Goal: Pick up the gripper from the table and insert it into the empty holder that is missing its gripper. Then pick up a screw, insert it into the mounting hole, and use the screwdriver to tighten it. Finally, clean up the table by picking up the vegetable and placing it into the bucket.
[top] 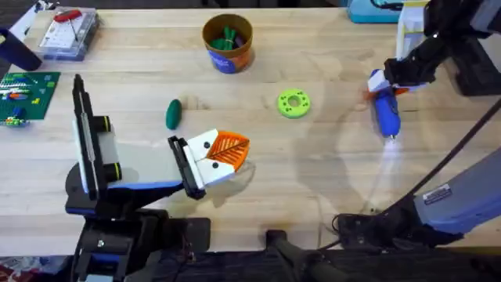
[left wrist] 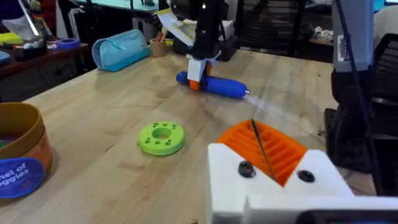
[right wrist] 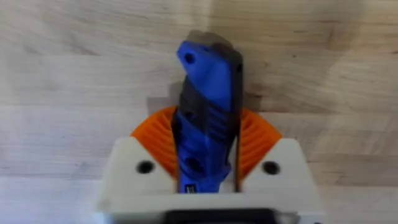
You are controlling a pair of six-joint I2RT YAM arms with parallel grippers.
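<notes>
My right gripper (top: 386,86) is closing on the dark-capped end of the blue screwdriver (top: 387,116), at the table's (top: 313,180) right side. In the right wrist view the screwdriver (right wrist: 208,81) sits between the orange pads (right wrist: 255,134), low over the wood. My left gripper (top: 235,149) hovers near the table's middle, pads pressed together on nothing. The dark-green vegetable (top: 173,113) lies just behind and left of it. The orange bucket (top: 227,43) with a blue band stands at the back centre. The holder and screw are out of view.
A lime-green ring disc (top: 293,103) lies between the two grippers. A green circuit board (top: 23,94) and a clear box (top: 66,33) with a red-handled tool sit at the far left. A light-blue pouch (left wrist: 121,48) rests at the back right.
</notes>
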